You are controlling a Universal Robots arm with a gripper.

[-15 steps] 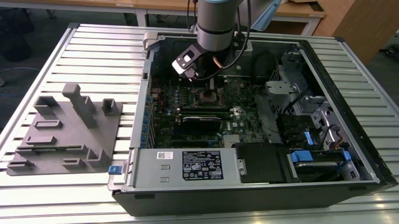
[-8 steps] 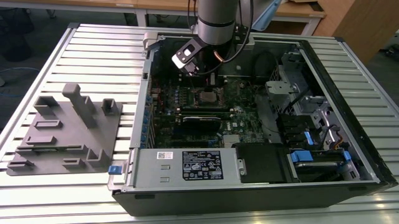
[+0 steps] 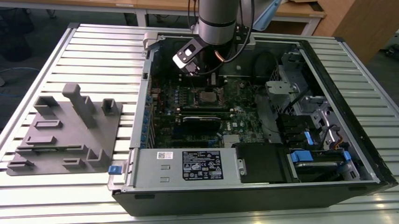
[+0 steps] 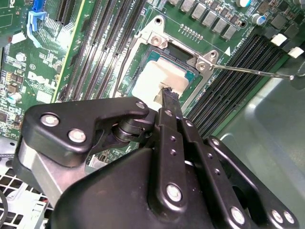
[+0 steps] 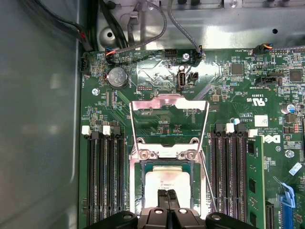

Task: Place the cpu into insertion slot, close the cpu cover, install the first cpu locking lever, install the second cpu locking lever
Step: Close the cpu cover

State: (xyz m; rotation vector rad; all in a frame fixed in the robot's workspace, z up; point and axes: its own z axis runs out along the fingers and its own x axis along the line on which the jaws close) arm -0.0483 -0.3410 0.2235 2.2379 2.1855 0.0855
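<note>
cpu [image 5: 155, 186] lies in insertion slot [image 5: 135, 186]; cpu cover [image 5: 143, 105] raised behind slot | gripper [image 5: 167, 194] fingers clenched together, tips seemingly touching cpu (contact unclear) | risk: pressing a skewed chip bends socket pins

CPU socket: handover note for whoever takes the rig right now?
The pincer is shut, its tips at the top face of the cpu; contact is unclear.
The cpu lies flat inside the insertion slot.
The cpu cover stands open, hinged back from the slot.
One locking lever stands free beside the slot.
Done: cpu placed.
Left: cover closing, both levers.
</note>
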